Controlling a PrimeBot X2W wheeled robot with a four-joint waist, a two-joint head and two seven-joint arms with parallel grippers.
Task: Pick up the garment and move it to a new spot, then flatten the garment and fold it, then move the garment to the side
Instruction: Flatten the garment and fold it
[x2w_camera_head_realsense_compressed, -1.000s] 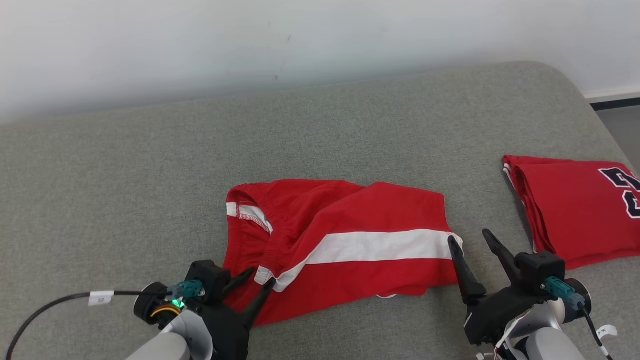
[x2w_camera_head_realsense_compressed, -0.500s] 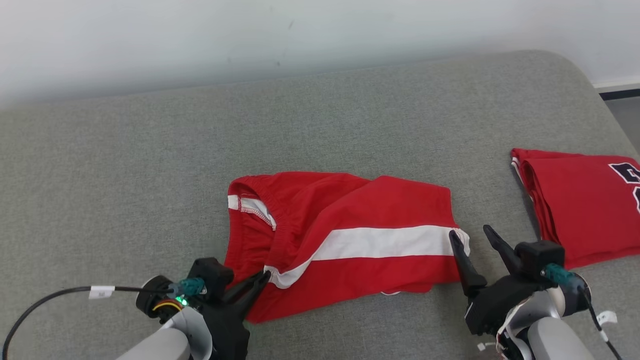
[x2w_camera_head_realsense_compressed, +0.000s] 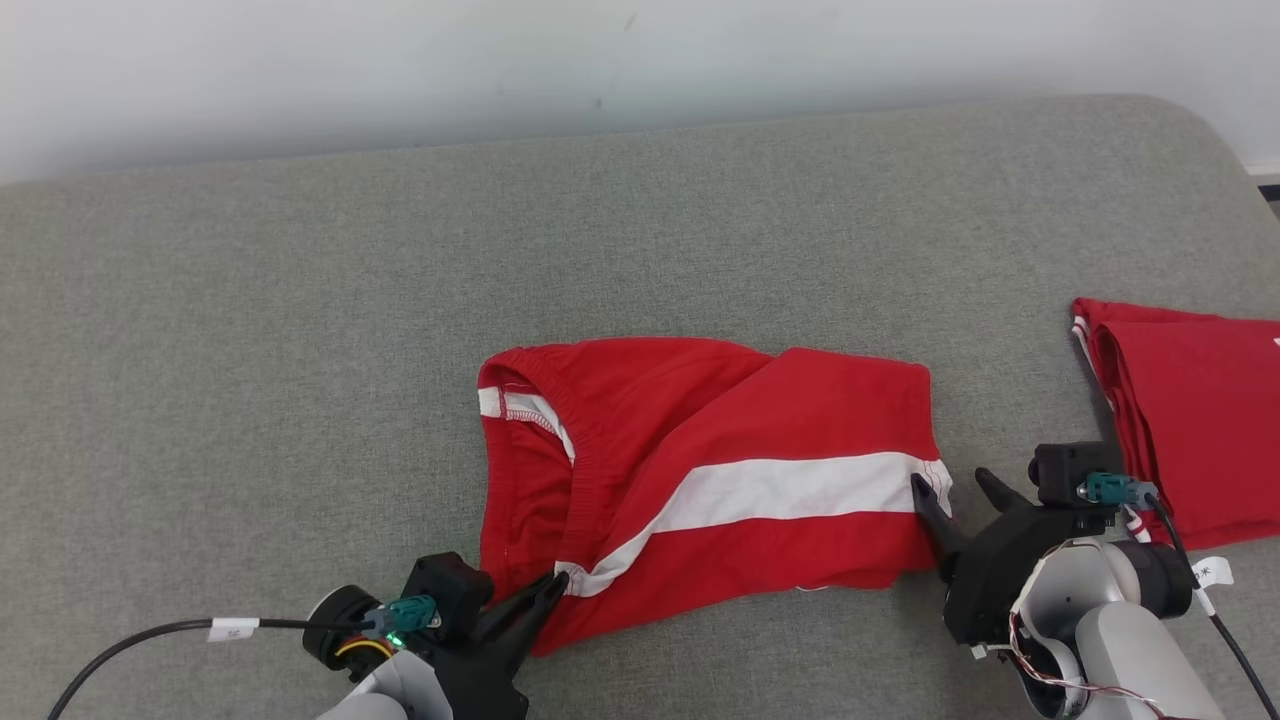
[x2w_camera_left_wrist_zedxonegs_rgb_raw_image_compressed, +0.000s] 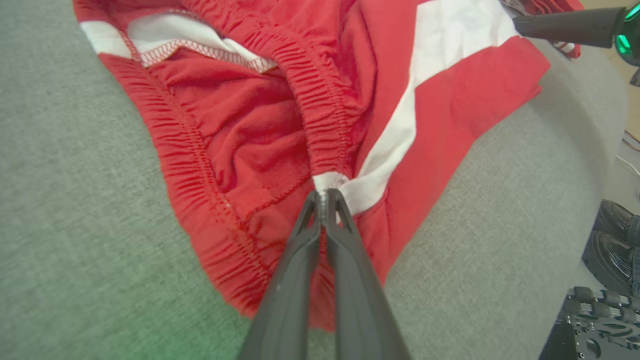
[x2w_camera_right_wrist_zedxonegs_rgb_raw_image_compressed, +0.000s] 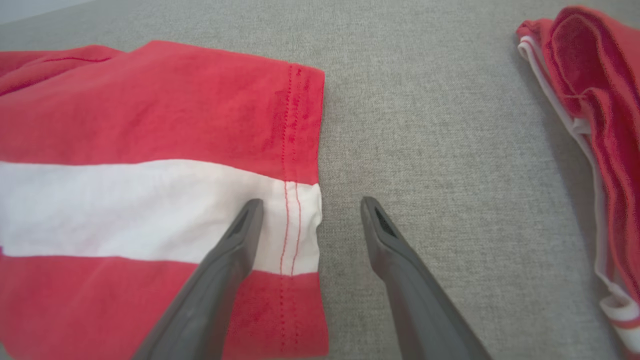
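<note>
Head view: garment (x2w_camera_head_realsense_compressed: 700, 480) lies on grey surface (x2w_camera_head_realsense_compressed: 300, 350) before white wall (x2w_camera_head_realsense_compressed: 400, 70).

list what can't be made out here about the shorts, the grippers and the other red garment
head view: the folded red garment is cut off by the right edge
left wrist view: the left gripper is shut on the shorts; how many layers it pinches is hidden inside the pinch
right wrist view: the right gripper stands open at the hem; whether it touches cloth is unclear
</note>
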